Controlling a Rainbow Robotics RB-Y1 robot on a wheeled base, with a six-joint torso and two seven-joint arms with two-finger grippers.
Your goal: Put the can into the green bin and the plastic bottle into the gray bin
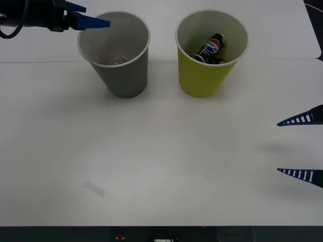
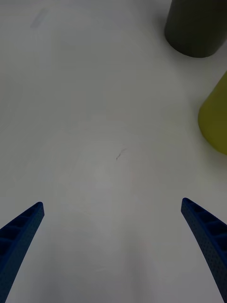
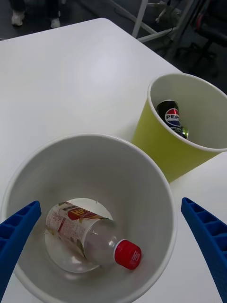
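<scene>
All items binned: dark Pepsi cans (image 1: 214, 46) in the yellow-green paper bin (image 1: 206, 75), red-capped clear plastic bottle (image 3: 92, 229) in the gray paper bin (image 1: 125, 75), at the tabletop's far edge. Left gripper (image 3: 113, 246) spread above the gray bin; right gripper (image 1: 300, 146) spread, empty, at the right edge. Only withdrawal appears left.

left gripper (image 1: 93, 15) raised at far left, fingers spread, right gripper (image 1: 299, 146) low at right, fingers wide apart

White table (image 1: 161, 166), gray bin (image 1: 123, 75) and green bin (image 1: 204, 75) standing upright on it, apart

Two bins: one gray bin (image 1: 122, 75), one green bin (image 1: 204, 75). Two Pepsi cans (image 1: 214, 46), one plastic bottle (image 3: 90, 230).
</scene>
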